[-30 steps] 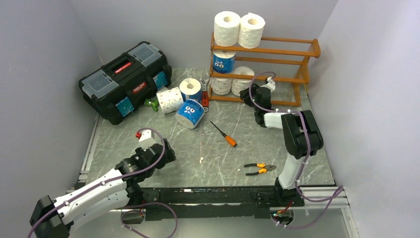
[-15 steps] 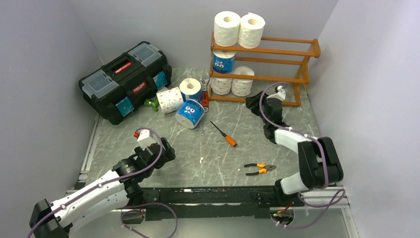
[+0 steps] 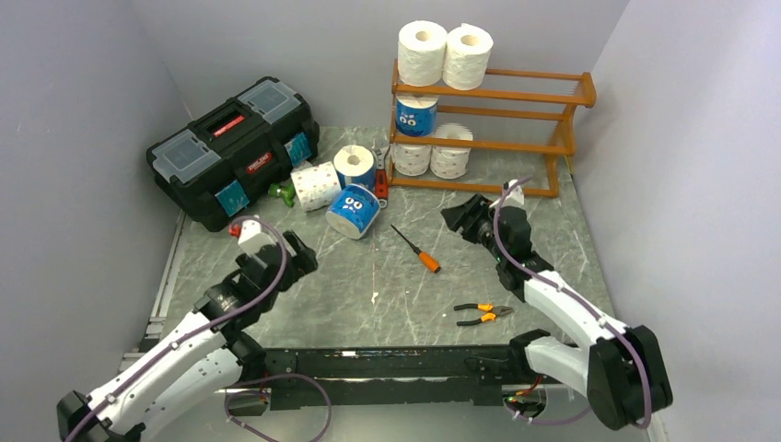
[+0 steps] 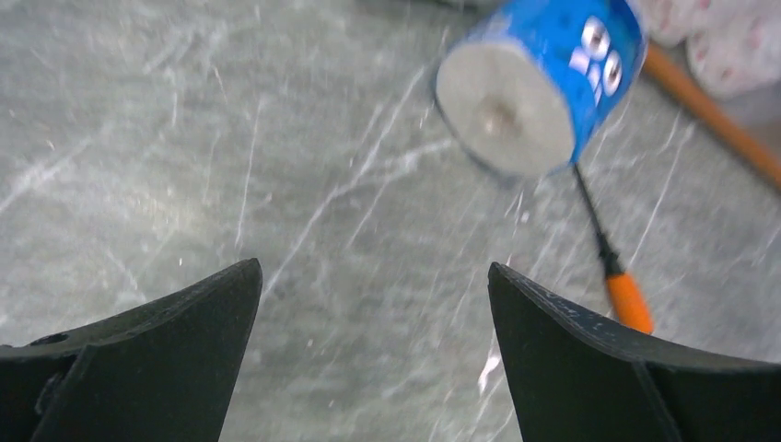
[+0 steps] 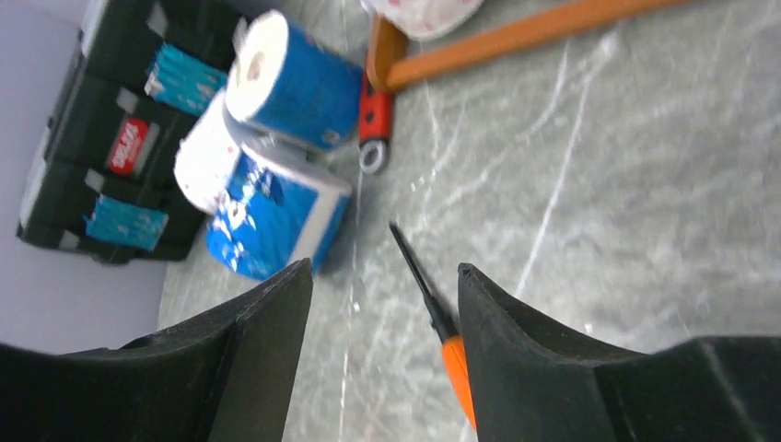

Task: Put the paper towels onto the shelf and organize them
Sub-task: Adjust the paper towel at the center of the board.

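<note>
The orange-brown shelf point(image 3: 553, 97) holds two white paper towels point(image 3: 422, 52) on top, a blue one point(image 3: 415, 115) on the middle tier and two white ones point(image 3: 450, 158) at the bottom. On the table lie a white roll point(image 3: 316, 185), an upright blue roll point(image 3: 355, 166) and a blue roll on its side point(image 3: 353, 211) point(image 4: 543, 83) point(image 5: 267, 226). My left gripper point(image 3: 299, 258) point(image 4: 373, 276) is open and empty, short of the lying blue roll. In front of the shelf, my right gripper point(image 3: 458, 218) point(image 5: 385, 272) is open and empty and faces those rolls.
A black toolbox point(image 3: 230, 147) point(image 5: 110, 138) stands at the back left. An orange-handled screwdriver point(image 3: 416, 250) point(image 5: 433, 313) lies mid-table, under my right gripper's fingers. Pliers point(image 3: 483, 315) lie near the front edge. A red tool point(image 5: 373, 120) rests by the shelf's foot.
My right arm has drawn back from the shelf's bottom tier to mid-table, and its jaws have widened. My left arm has reached forward towards the loose rolls.
</note>
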Tool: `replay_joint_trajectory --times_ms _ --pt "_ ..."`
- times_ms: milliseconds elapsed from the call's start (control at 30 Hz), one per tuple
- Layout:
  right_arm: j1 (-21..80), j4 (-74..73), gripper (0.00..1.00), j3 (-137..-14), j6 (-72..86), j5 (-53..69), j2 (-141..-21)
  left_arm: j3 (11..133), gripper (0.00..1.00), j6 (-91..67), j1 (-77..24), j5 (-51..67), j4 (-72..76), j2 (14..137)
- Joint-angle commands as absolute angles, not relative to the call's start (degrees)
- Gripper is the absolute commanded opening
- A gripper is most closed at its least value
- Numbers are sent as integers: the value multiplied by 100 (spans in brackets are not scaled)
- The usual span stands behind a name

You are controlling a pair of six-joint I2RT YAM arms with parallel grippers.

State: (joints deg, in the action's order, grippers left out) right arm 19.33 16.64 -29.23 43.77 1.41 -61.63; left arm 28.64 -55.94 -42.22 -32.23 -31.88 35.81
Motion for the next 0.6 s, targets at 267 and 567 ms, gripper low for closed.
replay_joint_trajectory --times_ms 267,567 --pt "1977 1300 62 -1823 4175 1287 -4778 3840 100 -5328 -1476 -158 -1476 5383" --pt "1994 1799 60 -1074 4208 1696 -4144 4506 99 -5107 -962 86 -697 6568"
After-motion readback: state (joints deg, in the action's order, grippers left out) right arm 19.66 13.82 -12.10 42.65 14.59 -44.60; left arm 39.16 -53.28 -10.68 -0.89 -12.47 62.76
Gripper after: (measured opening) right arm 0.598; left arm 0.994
